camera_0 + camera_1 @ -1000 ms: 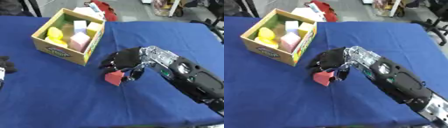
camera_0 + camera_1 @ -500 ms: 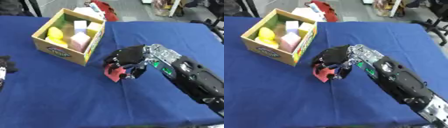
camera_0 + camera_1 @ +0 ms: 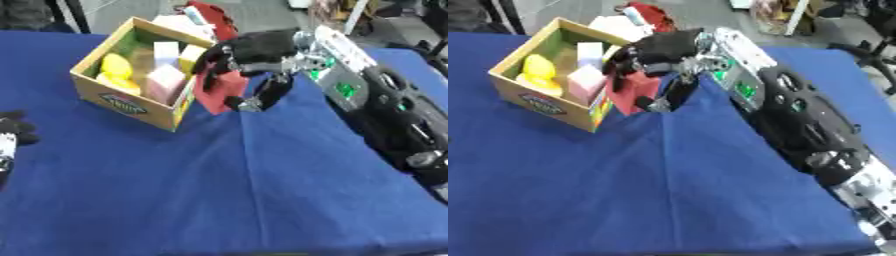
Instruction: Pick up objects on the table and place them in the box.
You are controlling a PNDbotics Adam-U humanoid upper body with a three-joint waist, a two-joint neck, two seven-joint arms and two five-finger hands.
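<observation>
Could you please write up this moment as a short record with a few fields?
surface: blue tablecloth
right hand: right hand curled round a red block, held up beside the box's near right corner
left hand: left hand at the view's left edge, idle, fingers unclear
box: cardboard box holding yellow, pink and white pieces
block status: not yet in the box

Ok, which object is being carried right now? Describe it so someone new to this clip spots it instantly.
Start at the open cardboard box on the blue tablecloth. Just off its right wall, the right hand is curled round a red block. It is the only red piece, and the only one outside the box; the yellow, pink and white pieces lie inside.
</observation>
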